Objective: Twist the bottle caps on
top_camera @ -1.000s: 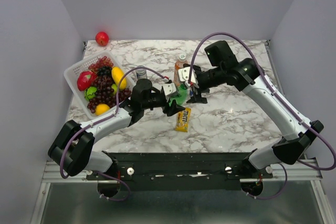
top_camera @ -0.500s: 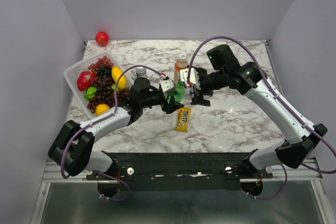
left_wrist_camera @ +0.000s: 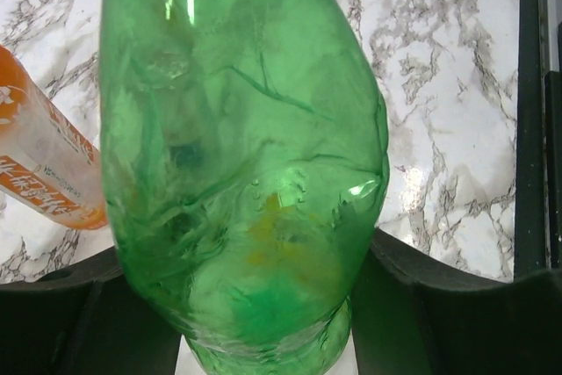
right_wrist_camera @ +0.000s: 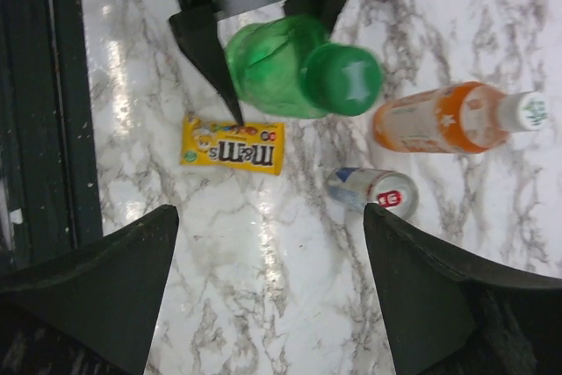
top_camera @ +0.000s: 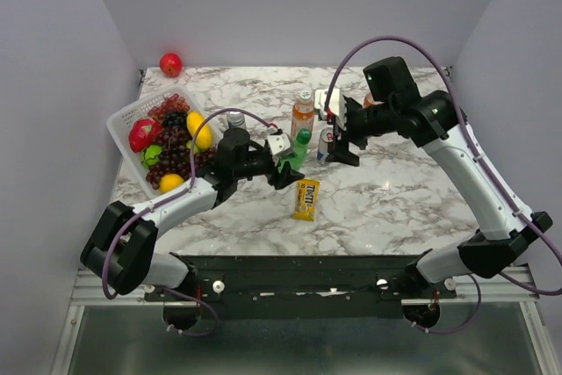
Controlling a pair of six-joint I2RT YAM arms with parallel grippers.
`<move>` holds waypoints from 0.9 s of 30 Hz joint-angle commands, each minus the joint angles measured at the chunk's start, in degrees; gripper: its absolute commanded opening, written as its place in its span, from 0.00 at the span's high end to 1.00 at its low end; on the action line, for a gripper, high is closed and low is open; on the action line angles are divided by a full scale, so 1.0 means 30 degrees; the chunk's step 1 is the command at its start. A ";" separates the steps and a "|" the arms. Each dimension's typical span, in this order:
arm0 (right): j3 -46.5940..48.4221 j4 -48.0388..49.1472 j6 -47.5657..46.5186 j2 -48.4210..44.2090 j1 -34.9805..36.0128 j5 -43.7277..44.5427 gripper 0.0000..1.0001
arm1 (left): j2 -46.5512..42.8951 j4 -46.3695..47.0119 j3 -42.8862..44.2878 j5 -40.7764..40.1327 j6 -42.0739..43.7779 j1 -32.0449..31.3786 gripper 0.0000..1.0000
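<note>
My left gripper (top_camera: 283,167) is shut on the lower body of the translucent green bottle (top_camera: 294,157), which fills the left wrist view (left_wrist_camera: 246,155). The bottle is held tilted above the marble. The dark green cap (top_camera: 304,136) sits on its neck, seen from above in the right wrist view (right_wrist_camera: 344,78). My right gripper (top_camera: 341,140) is open and empty, raised above and right of that cap (right_wrist_camera: 270,217). An orange drink bottle (top_camera: 302,114) with a white cap (top_camera: 306,94) on it stands just behind (right_wrist_camera: 439,118). The second orange bottle does not show clearly.
A blue and silver can (top_camera: 325,142) stands under my right gripper (right_wrist_camera: 378,191). Another can (top_camera: 235,120) is beside the white fruit basket (top_camera: 121,120). A yellow M&M's packet (top_camera: 306,198) lies in front of the green bottle. A red apple (top_camera: 170,64) sits at the back left.
My right gripper has lifted off the green bottle's top and drawn back up and to the right. The green cap stays on the bottle. My left gripper still holds the bottle.
</note>
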 commanded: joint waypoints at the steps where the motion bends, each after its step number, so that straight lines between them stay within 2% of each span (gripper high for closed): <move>1: 0.1514 0.1984 0.0743 0.0778 -0.0109 -0.1374 0.04 | -0.0182 -0.1976 0.0940 0.1483 0.2101 -0.0399 1.00; 7: 0.1455 0.2049 -0.1564 0.1306 0.0241 -0.4190 0.02 | -0.0270 -0.2651 0.1204 0.1719 0.2571 -0.0839 1.00; 17: 0.1134 -0.0617 -0.3680 0.1951 0.0740 -0.4019 0.03 | -0.0387 -0.2301 0.1380 0.1251 0.2281 -0.0898 1.00; 27: -0.0623 -0.0327 -0.3592 0.0693 0.0740 -0.3140 0.03 | -0.0065 -0.0573 0.1322 0.0079 -0.0240 -0.0401 1.00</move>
